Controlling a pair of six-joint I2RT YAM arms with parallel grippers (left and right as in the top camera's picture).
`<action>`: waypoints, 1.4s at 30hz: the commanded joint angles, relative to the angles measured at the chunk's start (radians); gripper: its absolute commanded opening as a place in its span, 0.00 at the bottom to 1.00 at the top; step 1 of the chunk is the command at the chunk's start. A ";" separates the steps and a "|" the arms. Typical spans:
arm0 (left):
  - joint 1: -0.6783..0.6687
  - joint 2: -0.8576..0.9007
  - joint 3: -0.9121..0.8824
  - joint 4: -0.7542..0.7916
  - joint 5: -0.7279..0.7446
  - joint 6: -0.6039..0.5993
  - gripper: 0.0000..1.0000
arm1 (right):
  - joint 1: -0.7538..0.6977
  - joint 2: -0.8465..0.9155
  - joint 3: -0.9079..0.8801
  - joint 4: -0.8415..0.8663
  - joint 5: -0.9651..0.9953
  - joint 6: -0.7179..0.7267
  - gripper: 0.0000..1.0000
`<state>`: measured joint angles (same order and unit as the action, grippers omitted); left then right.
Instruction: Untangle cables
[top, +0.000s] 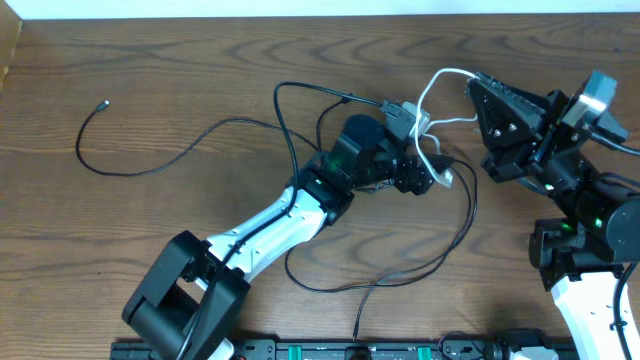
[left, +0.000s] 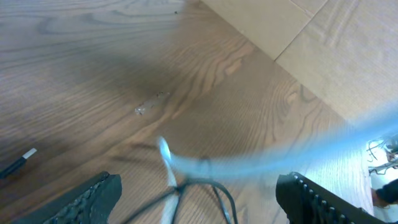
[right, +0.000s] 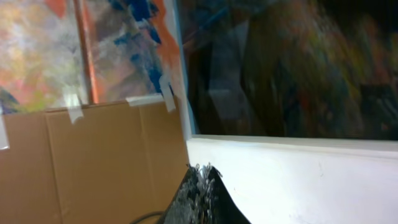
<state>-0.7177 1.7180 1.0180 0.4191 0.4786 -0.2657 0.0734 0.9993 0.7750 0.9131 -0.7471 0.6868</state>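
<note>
Thin black cables (top: 283, 128) loop tangled over the table (top: 150, 80), one white cable (top: 445, 72) above them. The left gripper (left: 199, 186) is released and the right gripper (right: 202, 169) clenched.

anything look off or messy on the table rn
Yes. The white cable hangs from the right gripper, and black cables lie tangled together in the middle, by the open left gripper. A loose black end trails off far left. The right wrist camera faces a wall, not the cables.
</note>
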 joint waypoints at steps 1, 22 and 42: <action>-0.001 0.003 0.016 0.005 -0.123 -0.002 0.84 | 0.005 -0.006 0.010 0.046 0.004 0.054 0.01; 0.040 0.003 0.016 -0.194 -0.229 -0.002 0.84 | -0.315 0.020 0.010 -0.045 0.325 -0.261 0.01; 0.040 0.003 0.016 -0.195 -0.229 -0.002 0.84 | -0.546 0.080 0.010 -0.106 0.460 -0.865 0.01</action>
<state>-0.6807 1.7180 1.0183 0.2272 0.2558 -0.2657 -0.4576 1.0767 0.7765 0.8082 -0.2718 -0.0547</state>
